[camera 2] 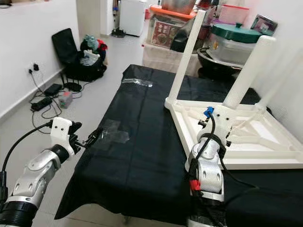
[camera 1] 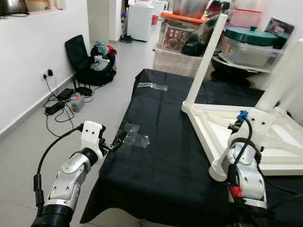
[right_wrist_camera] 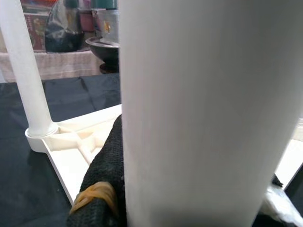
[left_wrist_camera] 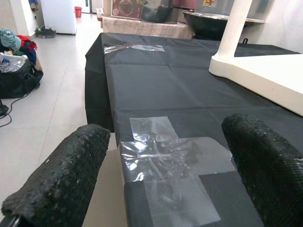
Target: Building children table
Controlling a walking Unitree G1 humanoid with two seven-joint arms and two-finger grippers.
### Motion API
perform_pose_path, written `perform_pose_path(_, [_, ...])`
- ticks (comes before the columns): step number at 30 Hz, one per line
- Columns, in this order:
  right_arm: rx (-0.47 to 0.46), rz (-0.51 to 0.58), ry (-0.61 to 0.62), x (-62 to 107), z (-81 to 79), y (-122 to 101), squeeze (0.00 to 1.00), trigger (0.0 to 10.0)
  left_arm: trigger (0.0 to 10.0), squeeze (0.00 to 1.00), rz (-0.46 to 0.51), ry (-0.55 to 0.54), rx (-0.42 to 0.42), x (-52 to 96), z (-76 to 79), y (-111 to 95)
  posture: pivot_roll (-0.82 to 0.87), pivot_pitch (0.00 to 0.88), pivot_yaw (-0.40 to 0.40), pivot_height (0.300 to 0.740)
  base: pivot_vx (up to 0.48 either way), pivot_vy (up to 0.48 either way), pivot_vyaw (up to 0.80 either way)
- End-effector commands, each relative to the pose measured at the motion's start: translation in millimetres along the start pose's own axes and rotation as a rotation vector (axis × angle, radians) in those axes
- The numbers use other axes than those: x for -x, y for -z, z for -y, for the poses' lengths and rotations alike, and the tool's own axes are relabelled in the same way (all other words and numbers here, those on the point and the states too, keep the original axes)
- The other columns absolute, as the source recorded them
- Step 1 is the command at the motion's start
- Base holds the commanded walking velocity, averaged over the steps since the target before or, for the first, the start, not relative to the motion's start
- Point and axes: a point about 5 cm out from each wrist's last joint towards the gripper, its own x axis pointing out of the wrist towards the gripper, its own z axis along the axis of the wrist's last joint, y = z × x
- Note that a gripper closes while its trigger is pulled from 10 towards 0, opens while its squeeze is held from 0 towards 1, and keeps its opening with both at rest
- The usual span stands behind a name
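The white children's table top (camera 1: pixel 284 156) lies upside down on the black cloth (camera 1: pixel 161 142). One white leg (camera 1: pixel 206 56) stands upright at its far left corner. A second white leg (camera 1: pixel 284 75) rises from the nearer side, and my right gripper (camera 1: pixel 255 124) is shut on it near its base. In the right wrist view this leg (right_wrist_camera: pixel 203 109) stands close up, with one black finger (right_wrist_camera: pixel 102 184) pressed against it. My left gripper (camera 1: pixel 116 141) hovers open at the cloth's left edge, its fingers (left_wrist_camera: pixel 61 175) spread on either side of a clear tape patch (left_wrist_camera: pixel 165 161).
Plastic bins, pots and a green-lidded container (camera 1: pixel 251 40) crowd the back right behind the table. On the floor to the left are a black bag with clothes (camera 1: pixel 97 64), a power strip and cables (camera 1: pixel 59 104). Another tape strip (camera 1: pixel 152 86) lies on the far cloth.
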Motion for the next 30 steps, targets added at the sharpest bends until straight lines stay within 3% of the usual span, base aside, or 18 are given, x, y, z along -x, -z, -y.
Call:
perform_pose_path(1, [0.024,-0.121,0.035,-0.2,13.4,29,1.00,10.0,10.0,0.00,-0.013,0.000,-0.006,1.5,0.5,4,0.06,0.000,-0.138,0.740,0.000,0.000,0.00])
perform_pose_path(4, [0.018,-0.111,0.033,0.1,13.8,26,1.00,10.0,10.0,0.00,-0.013,0.000,-0.006,1.4,0.3,4,0.06,0.000,-0.138,0.740,0.000,0.000,0.00])
perform_pose_path(5, [-0.009,-0.093,-0.029,-2.2,11.1,21,1.00,10.0,10.0,0.00,-0.012,0.001,-0.006,0.8,-0.1,4,0.05,0.000,-0.137,0.740,0.000,0.000,0.00])
perform_pose_path(6, [-0.029,-0.076,-0.079,-3.6,9.0,18,0.00,10.0,10.0,0.00,-0.011,0.002,-0.006,0.6,-0.2,4,0.05,0.000,-0.137,0.740,0.000,0.000,0.00])
perform_pose_path(11, [-0.066,-0.020,-0.228,-7.9,5.4,9,0.00,10.0,10.0,0.00,-0.009,0.005,-0.007,0.3,0.2,4,0.05,0.000,-0.136,0.740,0.000,0.000,0.00])
perform_pose_path(15, [-0.053,0.077,-0.500,-15.4,-0.9,-11,0.00,10.0,10.0,0.00,-0.008,0.006,-0.010,0.3,-0.8,3,0.06,0.000,-0.134,0.740,0.000,0.000,0.00])
perform_pose_path(16, [-0.053,0.077,-0.500,-15.4,-0.9,-11,0.00,10.0,10.0,0.00,-0.008,0.006,-0.010,0.3,-0.8,3,0.06,0.000,-0.134,0.740,0.000,0.000,0.00])
perform_pose_path(17, [-0.040,0.122,-0.625,-16.4,-4.7,-21,0.00,10.0,10.0,0.00,-0.007,0.008,-0.012,0.1,-1.0,3,0.06,0.000,-0.135,0.740,0.000,0.000,0.00])
perform_pose_path(19, [-0.040,0.122,-0.625,-16.4,-4.7,-21,0.00,10.0,10.0,0.00,-0.007,0.008,-0.012,0.1,-1.0,3,0.06,0.000,-0.135,0.740,0.000,0.000,0.00])
perform_pose_path(21, [0.013,0.136,-0.792,-15.3,-11.4,-25,0.00,10.0,10.0,0.00,-0.006,0.010,-0.015,-0.4,-1.3,2,0.06,0.000,-0.137,0.740,0.000,0.000,0.00])
perform_pose_path(22, [0.013,0.136,-0.792,-15.3,-11.4,-25,0.00,10.0,10.0,0.00,-0.006,0.010,-0.015,-0.4,-1.3,2,0.06,0.000,-0.137,0.740,0.000,0.000,0.00])
perform_pose_path(24, [0.107,0.142,-0.978,-13.6,-21.4,-27,0.00,10.0,10.0,0.00,-0.002,0.012,-0.019,-0.8,-1.3,1,0.07,0.000,-0.137,0.740,0.000,0.000,0.00])
perform_pose_path(26, [0.107,0.145,-0.978,-14.8,-23.2,-28,0.00,10.0,10.0,0.00,-0.002,0.012,-0.019,-0.8,-1.4,1,0.07,0.000,-0.137,0.740,0.000,0.000,0.00])
perform_pose_path(27, [0.121,0.133,-0.952,-19.6,-25.0,-26,0.00,3.8,10.0,0.00,-0.002,0.012,-0.020,-0.7,-1.5,1,0.07,0.000,-0.139,0.740,0.000,0.000,0.00])
perform_pose_path(30, [0.148,0.140,-0.939,-27.2,-27.3,-26,0.00,3.1,10.0,0.00,-0.002,0.011,-0.020,-0.5,-1.7,1,0.08,0.000,-0.143,0.740,0.000,0.000,0.00])
